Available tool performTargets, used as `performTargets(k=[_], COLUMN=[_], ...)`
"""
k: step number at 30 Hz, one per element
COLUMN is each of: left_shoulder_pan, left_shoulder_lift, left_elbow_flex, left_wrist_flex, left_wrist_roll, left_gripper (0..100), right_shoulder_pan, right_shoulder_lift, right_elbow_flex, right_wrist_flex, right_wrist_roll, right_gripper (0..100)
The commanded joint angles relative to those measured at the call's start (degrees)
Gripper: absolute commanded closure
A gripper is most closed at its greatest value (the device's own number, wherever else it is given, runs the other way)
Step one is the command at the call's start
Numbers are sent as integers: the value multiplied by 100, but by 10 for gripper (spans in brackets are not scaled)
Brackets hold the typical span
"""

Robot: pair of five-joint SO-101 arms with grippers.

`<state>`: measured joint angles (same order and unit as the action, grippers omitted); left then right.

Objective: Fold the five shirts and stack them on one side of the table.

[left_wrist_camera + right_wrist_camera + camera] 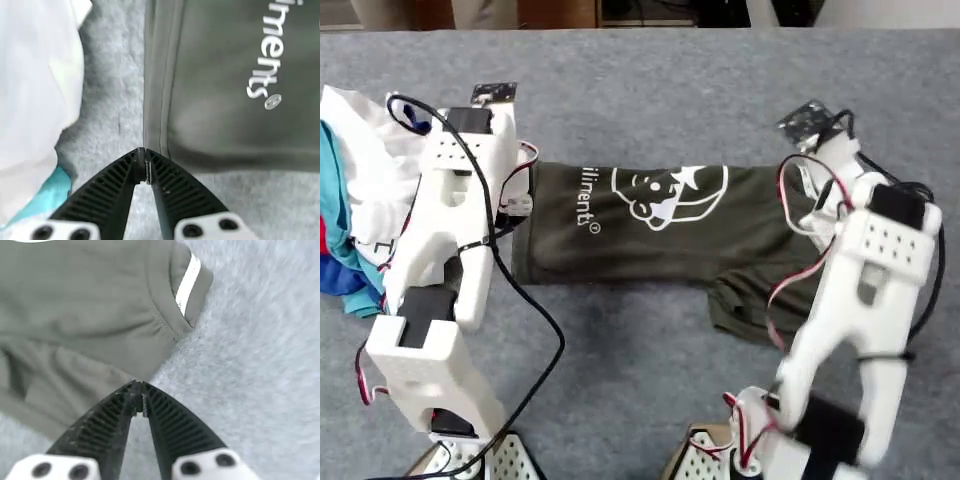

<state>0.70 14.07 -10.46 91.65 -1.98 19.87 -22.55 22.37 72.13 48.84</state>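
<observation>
The dark olive cotton shirt with a white print (660, 235) lies flat in the centre of the high view. Bare grey felt-covered table (650, 90) lies above and below it, and a crumpled heap of white, teal and blue shirts (355, 200) is at the left edge. The left gripper (145, 167) hovers shut over the shirt's left hem, and the right gripper (139, 399) hovers shut over its right edge near the collar.
</observation>
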Motion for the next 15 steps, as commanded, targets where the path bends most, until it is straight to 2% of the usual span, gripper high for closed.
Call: performTargets(k=[1, 6, 10, 15], left_shoulder_pan=[97, 378, 571, 527], left_shoulder_lift=[-479, -1912, -3099, -3785], left_elbow_flex=[-193, 756, 1908, 3121], left_wrist_flex=[193, 158, -202, -756], left_wrist_roll=[-44, -360, -360, -378], left_gripper=[981, 981, 981, 981], right_shoulder_pan=[-75, -31, -57, -13], right_shoulder_lift=[-989, -1771, -2193, -2598], right_elbow_flex=[189, 1033, 1420, 1780], right_wrist_flex=[527, 1002, 1767, 2391], right_wrist_roll=[642, 1319, 1881, 2831], right_gripper=[994, 993, 983, 871])
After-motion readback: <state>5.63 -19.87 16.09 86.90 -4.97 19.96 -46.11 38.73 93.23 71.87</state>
